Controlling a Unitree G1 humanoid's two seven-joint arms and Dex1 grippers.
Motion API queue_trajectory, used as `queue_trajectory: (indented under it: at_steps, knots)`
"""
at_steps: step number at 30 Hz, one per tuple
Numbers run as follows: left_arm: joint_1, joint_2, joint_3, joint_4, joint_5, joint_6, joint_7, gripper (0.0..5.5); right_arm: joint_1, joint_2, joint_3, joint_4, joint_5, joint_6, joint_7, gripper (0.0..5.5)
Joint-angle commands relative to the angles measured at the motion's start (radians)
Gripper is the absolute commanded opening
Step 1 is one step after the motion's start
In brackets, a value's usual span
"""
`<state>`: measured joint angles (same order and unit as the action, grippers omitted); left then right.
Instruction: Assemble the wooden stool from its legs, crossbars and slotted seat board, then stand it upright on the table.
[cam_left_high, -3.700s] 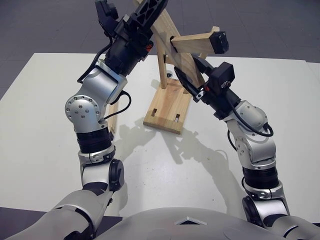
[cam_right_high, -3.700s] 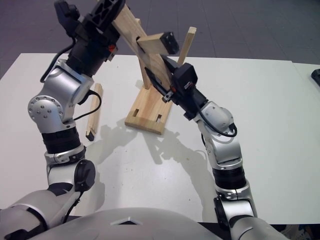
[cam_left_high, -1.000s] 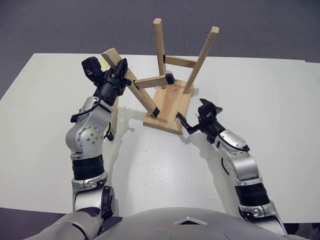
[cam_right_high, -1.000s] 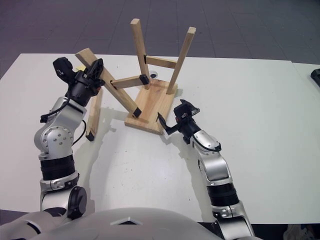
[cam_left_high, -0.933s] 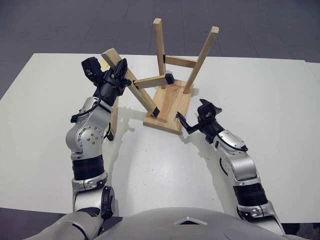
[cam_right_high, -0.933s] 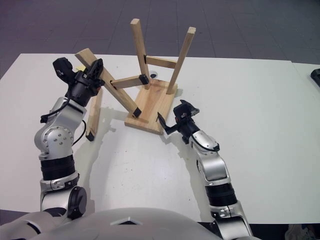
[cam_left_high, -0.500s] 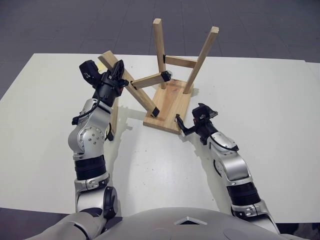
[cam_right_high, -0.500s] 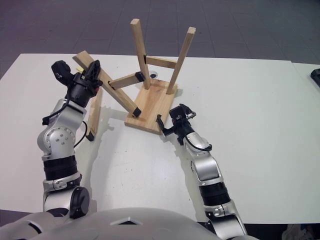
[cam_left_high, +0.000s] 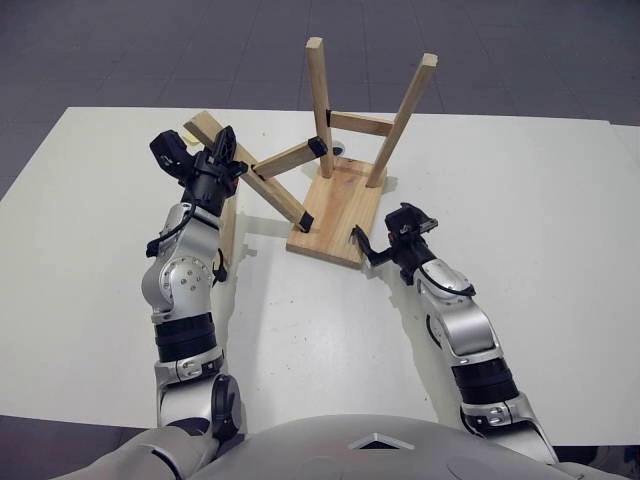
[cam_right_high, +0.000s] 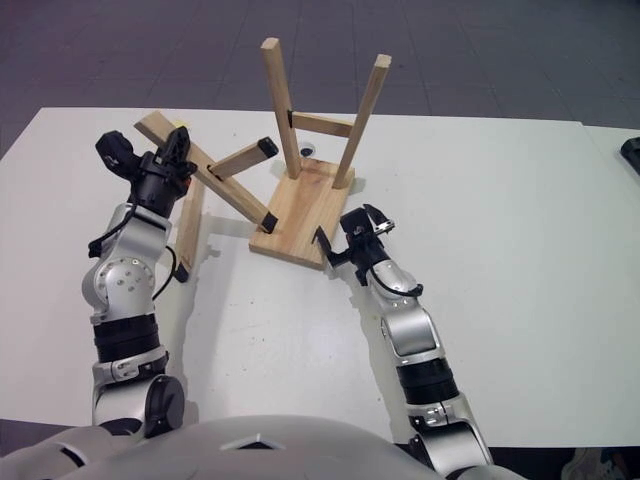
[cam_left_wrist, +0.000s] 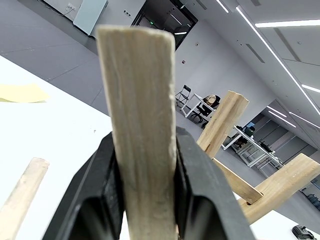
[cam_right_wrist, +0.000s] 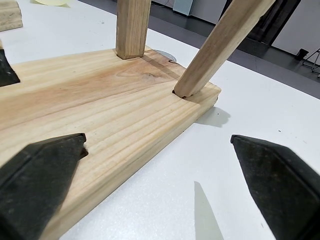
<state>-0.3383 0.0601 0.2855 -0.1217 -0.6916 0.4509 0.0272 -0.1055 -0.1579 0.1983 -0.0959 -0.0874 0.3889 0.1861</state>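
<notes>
Seat board (cam_left_high: 335, 215) is lying flat on the table (cam_left_high: 560, 250), two legs (cam_left_high: 320, 100) standing at its far edge. Left gripper (cam_left_high: 222, 160) is squeezing a tilted third leg (cam_left_high: 262, 190) that is ending at the board's left edge. Near the board's right corner, the right gripper (cam_left_high: 390, 232) is hanging wide open, with wide white table to its right.

The pale wooden seat board (cam_left_high: 340, 205) lies flat at the table's middle, slotted underside up. Two legs (cam_left_high: 319, 100) stand up from its far end, joined by a short crossbar (cam_left_high: 358, 123). A third leg (cam_left_high: 262, 182) leans steeply leftward, its dark-tipped foot at the board's near left corner and a second crossbar (cam_left_high: 290, 158) jutting from it; the left gripper (cam_left_high: 220, 160) clamps its upper end. A fourth leg (cam_right_high: 188, 228) lies flat on the table, left of the board.
</notes>
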Motion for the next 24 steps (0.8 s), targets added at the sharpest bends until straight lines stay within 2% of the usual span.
queue_trajectory:
  at_steps: [1,11,24]
  knots:
    - [0.064,0.020,-0.055,0.010,0.088,0.018,0.001,1.03,0.006,-0.011,0.003,0.016,-0.019,0.034,0.000,5.40]
    - [0.148,0.016,-0.225,-0.036,0.218,0.019,-0.019,1.03,-0.011,0.029,-0.011,-0.043,-0.021,0.057,-0.044,5.40]
    - [0.261,0.047,-0.334,-0.034,0.349,0.036,-0.014,1.03,-0.048,0.047,-0.017,-0.013,-0.051,0.119,-0.080,5.40]
